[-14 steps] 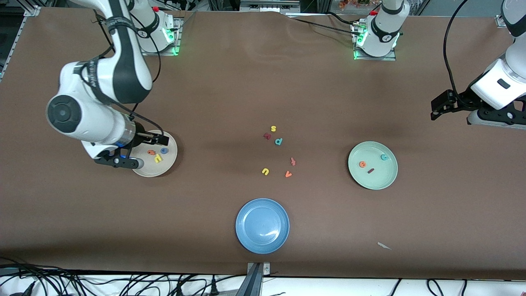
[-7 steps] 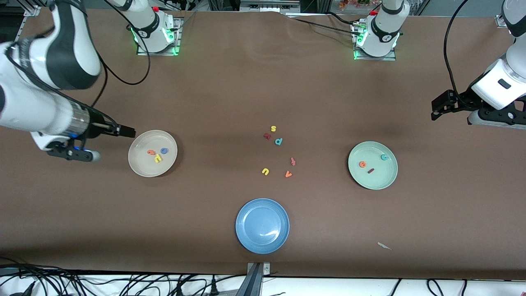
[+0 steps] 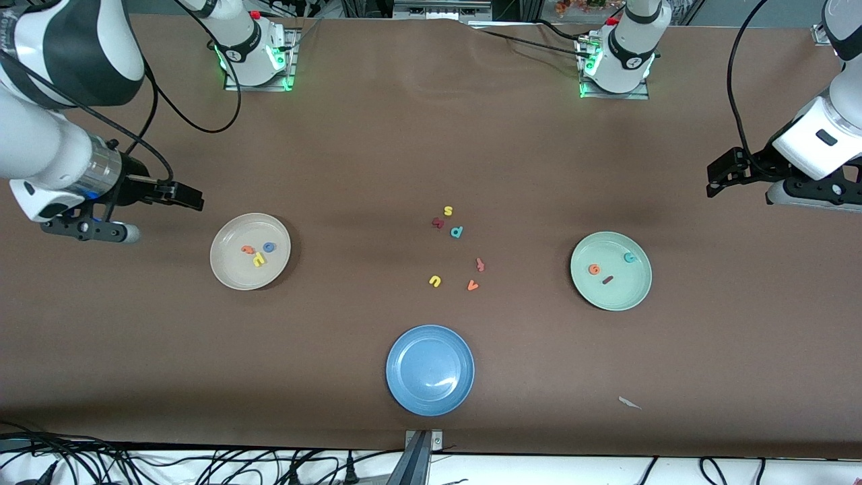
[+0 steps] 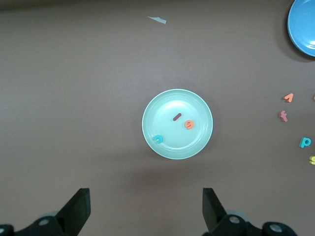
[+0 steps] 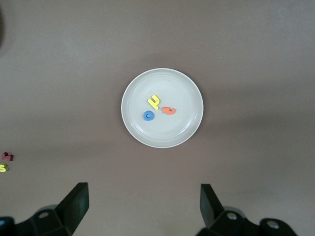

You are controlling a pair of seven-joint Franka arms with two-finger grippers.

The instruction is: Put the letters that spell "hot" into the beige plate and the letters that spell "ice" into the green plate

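Note:
The beige plate (image 3: 222, 266) (image 5: 130, 125) holds the yellow "h" (image 3: 259, 259) (image 5: 154, 101), the blue "o" (image 3: 269, 247) (image 5: 148, 115) and the orange "t" (image 3: 248, 250) (image 5: 169, 110). My right gripper (image 3: 190, 196) (image 5: 144, 204) hangs open and empty, off the plate's rim toward the right arm's end of the table. In the green plate (image 3: 633, 293) (image 4: 150, 132) lie the orange "e" (image 3: 594, 269) (image 4: 189, 124), the dark red "i" (image 3: 607, 279) (image 4: 176, 117) and the teal "c" (image 3: 629, 257) (image 4: 158, 139). The left arm waits, its gripper (image 3: 714, 180) (image 4: 146, 206) open and empty, clear of that plate.
Loose letters lie mid-table: yellow "s" (image 3: 448, 211), a dark red letter (image 3: 438, 222), teal "p" (image 3: 456, 232), a reddish letter (image 3: 480, 264), yellow "u" (image 3: 435, 281) and orange "v" (image 3: 473, 285). A blue plate (image 3: 429, 370) sits nearer the front camera, a paper scrap (image 3: 630, 403) beside it.
My right arm has drawn back from over the beige plate toward its own end of the table, open all the while. The left arm and the letters have not moved.

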